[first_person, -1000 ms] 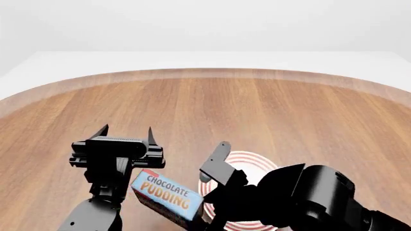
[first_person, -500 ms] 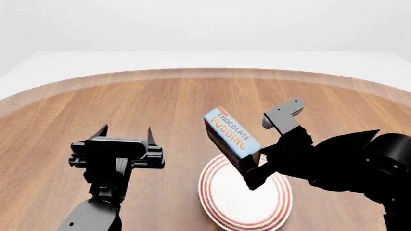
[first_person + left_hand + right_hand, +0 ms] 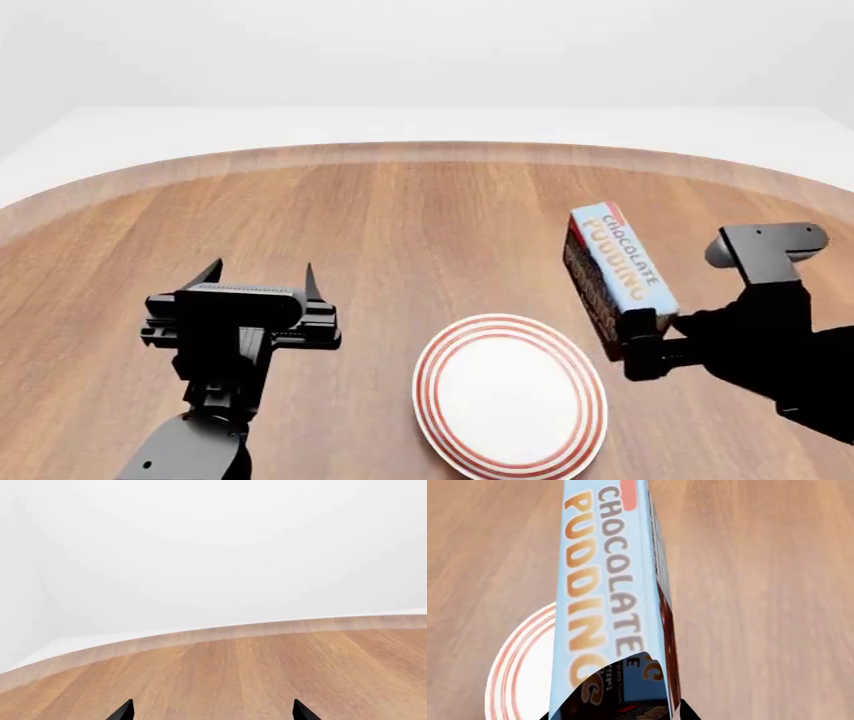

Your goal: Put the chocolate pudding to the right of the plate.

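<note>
White plate, nothing on it

A second ago the chocolate pudding lay low at the near edge, just left of the plate, with the right gripper crouched over the plate and hiding most of it. Half a second ago the jaws had the carton raised above the plate's far rim. Now the right gripper has swung out past the plate's right side, and the carton, clamped at its near end in the jaws, rides with it, held up off the tabletop and stretching away from the jaws towards the far edge. The plate, no longer covered by the arm, shows whole.
</note>
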Robot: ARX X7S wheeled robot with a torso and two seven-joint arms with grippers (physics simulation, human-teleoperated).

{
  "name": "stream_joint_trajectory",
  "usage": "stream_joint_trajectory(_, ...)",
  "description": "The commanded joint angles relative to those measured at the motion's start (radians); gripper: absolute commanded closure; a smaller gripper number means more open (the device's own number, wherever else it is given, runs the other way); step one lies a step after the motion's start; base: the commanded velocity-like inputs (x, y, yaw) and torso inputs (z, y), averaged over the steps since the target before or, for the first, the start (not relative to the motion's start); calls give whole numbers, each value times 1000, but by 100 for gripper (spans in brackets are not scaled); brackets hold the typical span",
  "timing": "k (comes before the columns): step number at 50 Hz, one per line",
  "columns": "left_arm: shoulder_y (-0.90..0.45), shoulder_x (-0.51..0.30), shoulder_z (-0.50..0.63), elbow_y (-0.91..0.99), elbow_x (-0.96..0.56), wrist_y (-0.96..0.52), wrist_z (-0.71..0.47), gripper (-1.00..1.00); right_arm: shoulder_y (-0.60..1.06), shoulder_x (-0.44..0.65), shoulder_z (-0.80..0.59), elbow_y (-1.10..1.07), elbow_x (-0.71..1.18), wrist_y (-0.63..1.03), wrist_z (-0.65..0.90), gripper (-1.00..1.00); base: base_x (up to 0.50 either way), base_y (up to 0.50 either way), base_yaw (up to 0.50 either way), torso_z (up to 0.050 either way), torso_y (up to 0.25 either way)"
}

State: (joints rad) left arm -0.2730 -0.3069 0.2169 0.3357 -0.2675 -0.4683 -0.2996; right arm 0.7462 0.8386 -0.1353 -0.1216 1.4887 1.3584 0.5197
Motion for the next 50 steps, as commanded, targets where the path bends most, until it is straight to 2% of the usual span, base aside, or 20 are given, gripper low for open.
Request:
stream_joint_trajectory(1, -3, -2, 4, -3, -2, 1, -2, -100, -189, 91, 159, -41, 85, -55, 69, 100, 0, 0, 0, 0, 0)
stream_joint_trajectory(21, -2, -5, 10, -8, -7, 10, -5, -100, -334, 134, 224, -19, 48, -116, 23, 100, 0, 0, 0, 0, 0)
stream_joint_trajectory(50, 7, -9, 17, -11, -16, 18, -12, -100, -279, 114, 108, 169, -142, -184, -149, 100, 0, 0, 0, 0, 0)
